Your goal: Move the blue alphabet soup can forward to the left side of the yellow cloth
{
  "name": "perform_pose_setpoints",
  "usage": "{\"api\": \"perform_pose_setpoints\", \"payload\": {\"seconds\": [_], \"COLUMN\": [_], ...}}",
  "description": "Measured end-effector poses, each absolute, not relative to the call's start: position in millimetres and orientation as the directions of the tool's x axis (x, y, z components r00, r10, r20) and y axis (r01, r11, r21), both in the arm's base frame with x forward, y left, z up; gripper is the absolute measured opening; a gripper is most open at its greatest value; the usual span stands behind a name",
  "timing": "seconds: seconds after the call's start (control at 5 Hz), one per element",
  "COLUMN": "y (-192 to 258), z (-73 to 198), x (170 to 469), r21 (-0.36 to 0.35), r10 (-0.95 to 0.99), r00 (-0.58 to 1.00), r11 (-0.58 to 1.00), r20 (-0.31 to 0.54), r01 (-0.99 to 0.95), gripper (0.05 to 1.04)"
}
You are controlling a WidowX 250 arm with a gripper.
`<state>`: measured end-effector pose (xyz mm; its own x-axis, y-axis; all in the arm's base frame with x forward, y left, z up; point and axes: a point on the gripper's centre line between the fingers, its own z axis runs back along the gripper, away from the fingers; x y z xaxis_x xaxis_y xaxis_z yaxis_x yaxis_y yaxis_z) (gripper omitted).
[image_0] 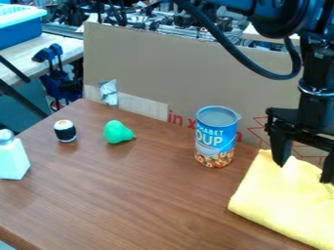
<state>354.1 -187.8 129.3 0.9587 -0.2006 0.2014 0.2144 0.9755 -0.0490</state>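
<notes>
While the black gripper (304,172) hangs at the right side of the view, its fingers (281,149) stand wide apart, pointing down, with a broad gap between them. Yellow fabric shows in that gap and below the tips, and whether the tips touch it or hover just over it, I cannot tell. That fabric is a soft folded cloth (281,202), lying flat at the right-hand part of the brown counter (143,190), its upper corner behind the nearer-to-middle finger and its lower edge running down toward the bottom right

Just left of the cloth, a blue soup can (216,139) stands upright, near it but apart, with a grey top and a picture of orange bits around its base. Farther left, well apart from the can, sits a green toy pear (117,132), its narrow end toward the can. Beside the pear is a small white roll (65,131) with a black band, and nearer the left edge stands a white shaker (11,158) with a grey cap. Behind the counter rises a sheet of cardboard (150,63) with a scrap of silvery tape (109,93) on it, and beyond that, at the upper left, is a blue bin (19,31)
</notes>
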Motion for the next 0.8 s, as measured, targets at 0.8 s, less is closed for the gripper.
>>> {"api": "perform_pose_setpoints", "payload": {"seconds": [0.8], "y": [-137.4], "z": [168.5], "x": [360.8], "r21": [-0.025], "r10": [-0.084], "r00": [0.985], "r11": [0.996], "r20": [0.15], "r01": [0.089], "gripper": [1.0]}}
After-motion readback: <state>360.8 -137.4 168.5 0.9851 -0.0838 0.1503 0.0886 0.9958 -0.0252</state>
